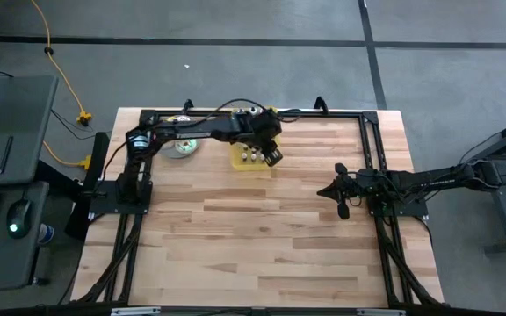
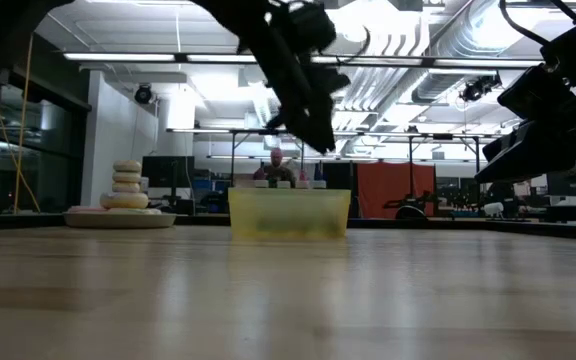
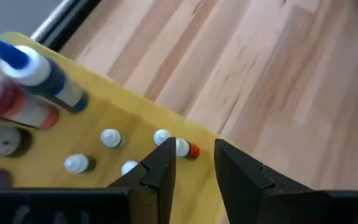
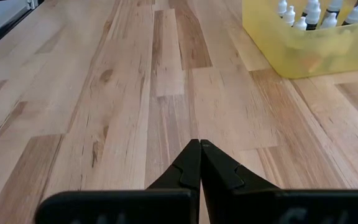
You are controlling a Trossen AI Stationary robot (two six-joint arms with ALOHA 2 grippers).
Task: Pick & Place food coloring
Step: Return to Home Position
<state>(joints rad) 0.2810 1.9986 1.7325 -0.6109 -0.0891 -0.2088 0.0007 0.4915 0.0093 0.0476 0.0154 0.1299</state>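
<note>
Left claw (image 1: 272, 156) hovers open above the yellow bin (image 1: 238, 164) of food coloring bottles (image 4: 308, 15), at the counter's (image 1: 262, 237) twelve o'clock; right claw (image 4: 199, 144) sits closed at three o'clock.

The light wooden plank table (image 1: 262, 250) holds two things near its far edge. A see-through yellow plastic tray (image 1: 237, 163) sits at 12 o'clock from the middle. A round pale plate (image 1: 183, 147) sits at 10 o'clock, near the tray but not touching it.

Red bottle (image 3: 184, 148) half hidden behind left hand (image 3: 195, 154).
</note>
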